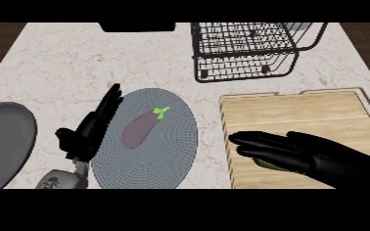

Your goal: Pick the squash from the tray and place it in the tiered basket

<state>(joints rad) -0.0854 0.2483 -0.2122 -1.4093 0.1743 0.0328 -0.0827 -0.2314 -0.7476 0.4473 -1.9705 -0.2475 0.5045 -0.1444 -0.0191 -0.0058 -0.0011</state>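
Note:
On the wooden tray (303, 108) at the right lies the squash (265, 164), of which only a small green part peeks out under my right hand (303, 154). That hand comes in from the lower right and lies over the squash, its fingers (253, 141) stretched out to the left and only slightly bent. The black wire tiered basket (245, 49) stands at the back, beyond the tray. My left hand (90, 129) rests open at the left, fingers up, holding nothing.
A round blue-grey mat (170, 151) with a purple eggplant (141, 127) lies beside the left hand. A grey plate (13, 137) sits at the left edge. A dark object (137, 27) stands at the back edge.

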